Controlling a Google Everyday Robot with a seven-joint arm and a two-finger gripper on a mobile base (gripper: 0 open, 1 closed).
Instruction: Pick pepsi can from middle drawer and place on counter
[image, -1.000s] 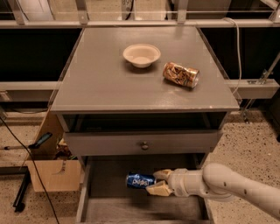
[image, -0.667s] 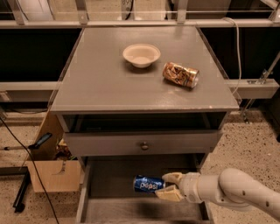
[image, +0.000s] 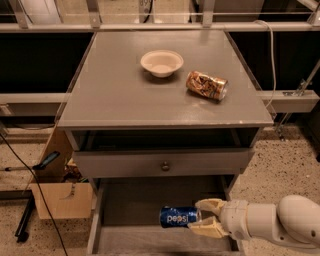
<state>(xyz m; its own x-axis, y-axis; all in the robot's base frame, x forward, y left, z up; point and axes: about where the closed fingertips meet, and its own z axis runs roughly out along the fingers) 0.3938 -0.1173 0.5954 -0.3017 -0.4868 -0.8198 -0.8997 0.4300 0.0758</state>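
Observation:
The pepsi can (image: 179, 217) is dark blue with white lettering and lies on its side, held over the open middle drawer (image: 130, 205). My gripper (image: 204, 217) comes in from the lower right and is shut on the can's right end, one cream finger above it and one below. The counter (image: 125, 95) is the wide grey top of the cabinet, above and behind the gripper.
A cream bowl (image: 161, 62) and a gold-and-brown patterned can (image: 207, 85) lying on its side rest on the counter. A grey drawer front with a round knob (image: 164, 165) sits just above the open drawer. A cardboard box (image: 55, 197) stands on the floor at left.
The gripper has drawn the pepsi can toward the drawer's front and a little to the right. The arm has pulled back toward the lower right.

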